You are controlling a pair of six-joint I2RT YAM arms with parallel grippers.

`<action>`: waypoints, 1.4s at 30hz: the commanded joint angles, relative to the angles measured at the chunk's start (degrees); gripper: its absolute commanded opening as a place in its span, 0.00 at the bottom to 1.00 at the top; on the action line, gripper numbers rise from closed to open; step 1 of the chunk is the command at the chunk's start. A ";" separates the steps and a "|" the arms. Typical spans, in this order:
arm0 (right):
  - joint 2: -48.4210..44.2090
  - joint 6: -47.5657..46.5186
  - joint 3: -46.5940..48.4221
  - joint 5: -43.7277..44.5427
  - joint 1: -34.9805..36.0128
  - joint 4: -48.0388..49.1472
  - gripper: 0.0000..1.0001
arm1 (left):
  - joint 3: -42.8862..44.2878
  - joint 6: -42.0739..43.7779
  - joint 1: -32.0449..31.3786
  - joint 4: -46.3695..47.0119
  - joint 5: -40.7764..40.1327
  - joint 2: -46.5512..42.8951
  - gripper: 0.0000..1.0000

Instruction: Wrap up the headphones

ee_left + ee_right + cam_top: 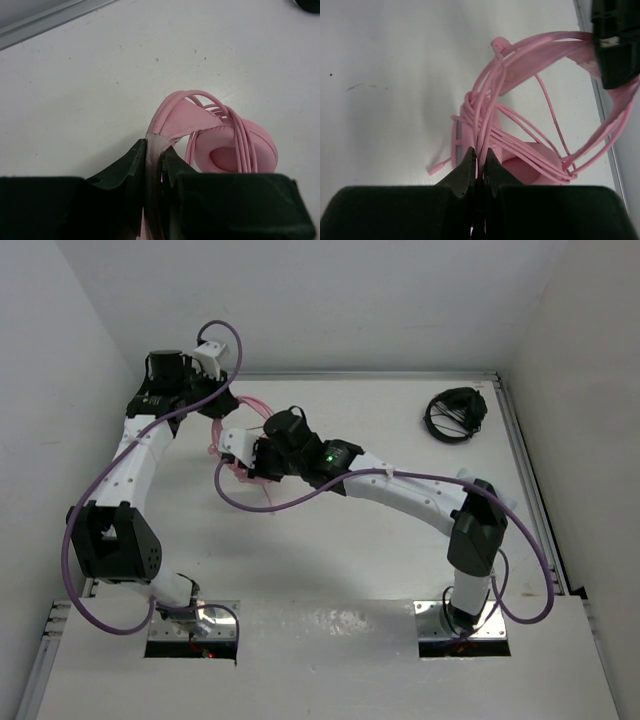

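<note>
The pink headphones (252, 405) are held in the air over the back left of the table, between my two grippers. In the left wrist view my left gripper (154, 150) is shut on the thin headband (177, 117), with one padded earcup (225, 152) just beyond and cable strands lying over it. My left gripper also shows in the top view (222, 405). My right gripper (480, 157) is shut on a few strands of the thin pink cable (485, 110), which loops several times round the headphones (530, 160). The cable's plug (437, 166) hangs loose in the air. My right gripper (240, 455) is just in front of the headphones.
Black headphones (455, 415) with a coiled cable lie at the back right. A metal rail (520, 440) runs along the table's right edge and another along the back (45, 20). White walls enclose the table. Purple arm cables hang near both arms.
</note>
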 commanded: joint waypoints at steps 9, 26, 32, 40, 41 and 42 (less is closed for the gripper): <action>-1.76 -4.92 1.37 1.19 3.45 -3.23 0.00 | 3.81 0.32 0.49 3.46 -1.15 -0.01 0.00; -6.61 -1.50 -4.54 14.37 -9.90 6.08 0.00 | -0.67 3.58 0.49 0.66 1.30 -4.67 0.00; 1.39 4.65 -0.49 10.51 -18.51 8.54 0.00 | -1.90 2.18 0.41 -2.25 7.11 -5.89 0.00; 7.37 10.63 -2.16 5.59 -24.49 16.19 0.38 | -2.08 -0.55 0.41 -3.13 13.17 -5.90 0.00; 7.98 10.63 -3.12 4.28 -25.11 16.81 0.41 | -1.99 -0.82 0.49 -2.95 13.35 -5.99 0.00; 8.16 10.55 -3.48 2.96 -25.29 17.08 0.44 | -1.99 -0.99 0.50 -2.87 13.09 -5.99 0.00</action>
